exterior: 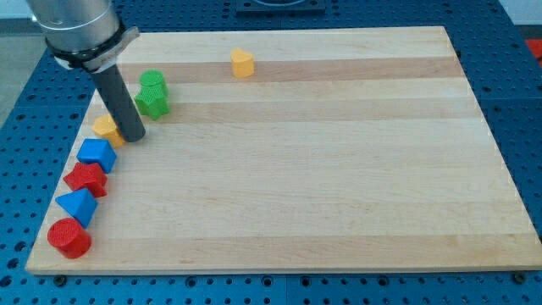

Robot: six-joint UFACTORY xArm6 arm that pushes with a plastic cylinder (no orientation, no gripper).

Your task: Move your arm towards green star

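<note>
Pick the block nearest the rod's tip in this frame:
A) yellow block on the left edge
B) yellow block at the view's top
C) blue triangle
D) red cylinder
A: my tip sits right beside the yellow block at the board's left edge, with the green star just above it; the other options lie farther off.

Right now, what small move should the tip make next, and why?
Probably a short slide toward the view's upper right. My tip sits beside the yellow block, while the green star lies just up and right of it, apparently not yet touched.
</note>
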